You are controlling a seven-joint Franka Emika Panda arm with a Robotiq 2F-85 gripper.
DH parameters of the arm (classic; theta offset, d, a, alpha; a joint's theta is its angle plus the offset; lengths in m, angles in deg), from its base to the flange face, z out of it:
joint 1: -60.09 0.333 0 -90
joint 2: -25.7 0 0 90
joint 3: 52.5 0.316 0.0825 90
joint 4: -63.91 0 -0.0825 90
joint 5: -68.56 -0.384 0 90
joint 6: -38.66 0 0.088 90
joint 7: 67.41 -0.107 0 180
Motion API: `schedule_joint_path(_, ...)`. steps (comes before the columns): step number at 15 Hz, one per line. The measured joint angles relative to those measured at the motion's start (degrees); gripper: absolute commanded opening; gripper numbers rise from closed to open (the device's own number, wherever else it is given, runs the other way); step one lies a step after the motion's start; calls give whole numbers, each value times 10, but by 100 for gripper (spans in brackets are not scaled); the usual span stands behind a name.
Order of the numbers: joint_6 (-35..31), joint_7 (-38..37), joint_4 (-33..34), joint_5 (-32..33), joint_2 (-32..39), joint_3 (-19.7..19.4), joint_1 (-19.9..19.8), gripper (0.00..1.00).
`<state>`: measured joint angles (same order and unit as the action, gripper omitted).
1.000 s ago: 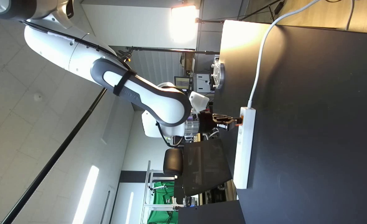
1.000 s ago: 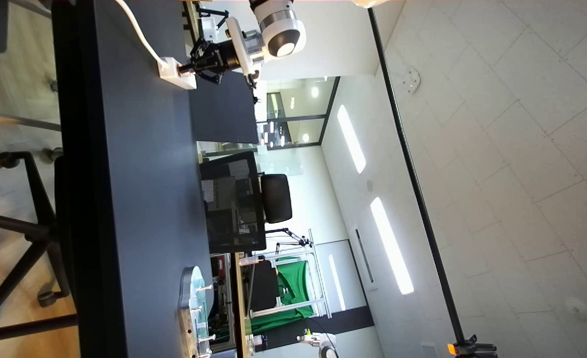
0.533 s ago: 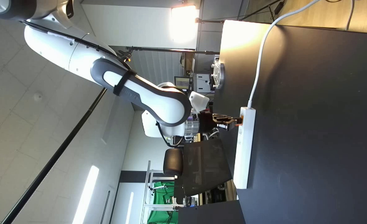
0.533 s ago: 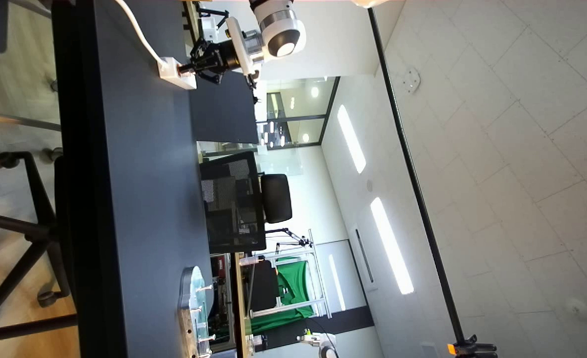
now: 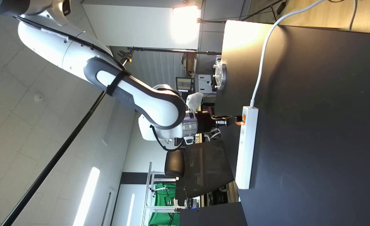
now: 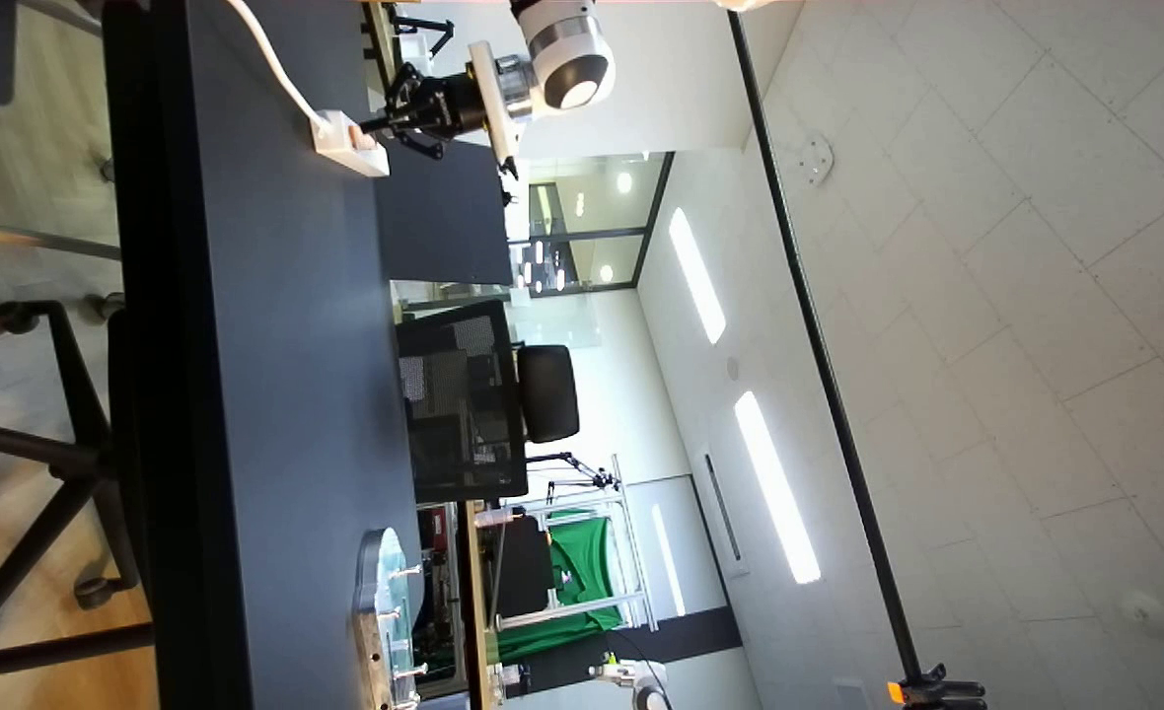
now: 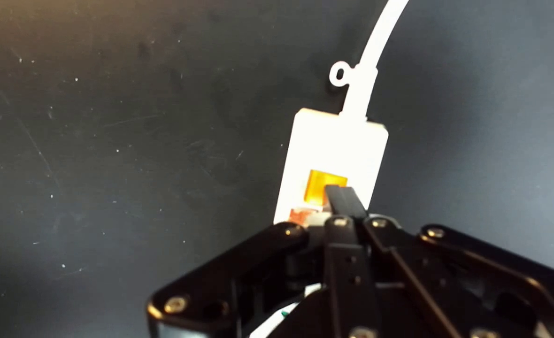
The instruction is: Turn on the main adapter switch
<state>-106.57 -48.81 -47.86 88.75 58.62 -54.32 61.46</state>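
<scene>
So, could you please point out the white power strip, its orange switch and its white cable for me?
White power strip [image 5: 247,149], in an exterior view: middle of its long body.
Orange switch [image 7: 316,188], in the wrist view: its exposed orange face.
White cable [image 5: 261,62], in an exterior view: partway along its length.

No text is legible; lettering [image 5: 124,94] on the arm [image 5: 153,103], left in an exterior view, is too faint.

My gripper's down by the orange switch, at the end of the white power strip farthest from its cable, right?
Wrong end: an exterior view shows the gripper by the orange switch near the end of the white power strip where its cable attaches.
</scene>
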Motion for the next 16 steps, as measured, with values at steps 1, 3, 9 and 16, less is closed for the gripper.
schedule_joint_path(1,14,20,-1,0,-9,6,-4,0)
schedule_joint_path(3,43,50,-3,1,-27,14,-7,0)
schedule_joint_path(9,70,57,-5,0,-53,13,-7,0)
schedule_joint_path(16,82,-9,-9,1,-40,4,-5,0)
